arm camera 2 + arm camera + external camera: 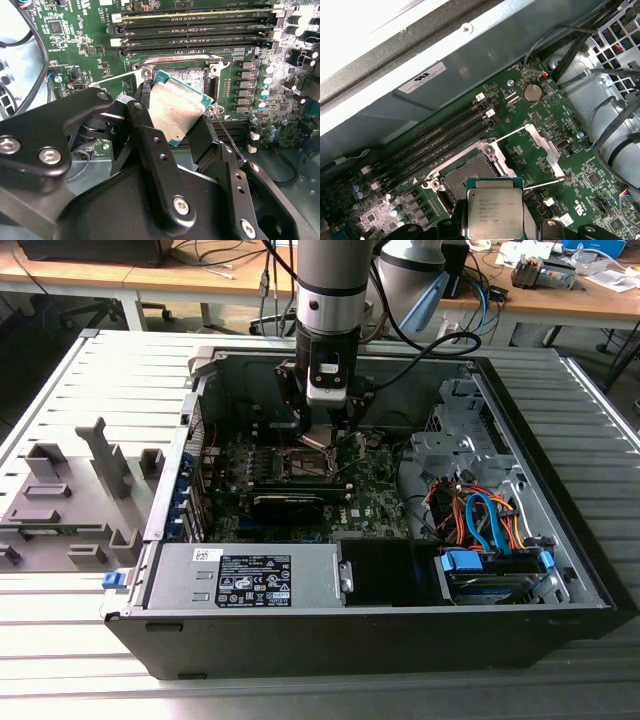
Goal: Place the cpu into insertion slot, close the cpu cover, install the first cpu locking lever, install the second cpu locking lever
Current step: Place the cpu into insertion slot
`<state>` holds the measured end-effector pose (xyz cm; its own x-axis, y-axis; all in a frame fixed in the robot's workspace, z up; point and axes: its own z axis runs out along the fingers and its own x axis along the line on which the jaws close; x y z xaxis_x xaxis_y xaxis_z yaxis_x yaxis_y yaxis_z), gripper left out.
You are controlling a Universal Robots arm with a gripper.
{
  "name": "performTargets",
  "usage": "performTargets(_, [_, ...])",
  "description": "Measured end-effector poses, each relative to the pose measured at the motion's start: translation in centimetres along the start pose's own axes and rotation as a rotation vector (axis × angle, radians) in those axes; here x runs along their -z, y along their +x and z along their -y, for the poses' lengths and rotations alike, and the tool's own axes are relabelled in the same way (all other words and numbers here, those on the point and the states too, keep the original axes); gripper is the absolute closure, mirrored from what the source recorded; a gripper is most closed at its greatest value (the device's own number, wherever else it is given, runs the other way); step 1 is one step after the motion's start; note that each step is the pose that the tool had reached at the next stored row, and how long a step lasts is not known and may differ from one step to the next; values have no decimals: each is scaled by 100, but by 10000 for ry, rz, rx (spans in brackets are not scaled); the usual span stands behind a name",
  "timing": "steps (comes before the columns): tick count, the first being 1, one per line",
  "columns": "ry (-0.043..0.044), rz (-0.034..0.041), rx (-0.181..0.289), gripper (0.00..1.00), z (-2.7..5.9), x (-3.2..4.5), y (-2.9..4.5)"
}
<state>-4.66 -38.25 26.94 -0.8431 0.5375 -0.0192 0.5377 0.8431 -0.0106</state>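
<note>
Exterior view: the tool (318, 437) hangs inside the open computer case (400, 640), clamped on the cpu (316, 435), with the insertion slot (300, 462) at seven o'clock (very near). Second wrist view: black fingers (150, 135) pinch the tilted chip's edges. First wrist view: the cpu hovers apart from the slot, with the cpu cover (542, 145) flipped open beside it.

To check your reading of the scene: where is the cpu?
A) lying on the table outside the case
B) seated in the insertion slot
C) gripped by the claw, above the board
C: the claw grips the cpu by its edges, while the insertion slot lies open and empty.
</note>
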Motion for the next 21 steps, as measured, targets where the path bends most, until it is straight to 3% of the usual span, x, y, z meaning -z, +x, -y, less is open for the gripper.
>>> performTargets(21, [10, 3, -115, 46, 0, -2, 0])
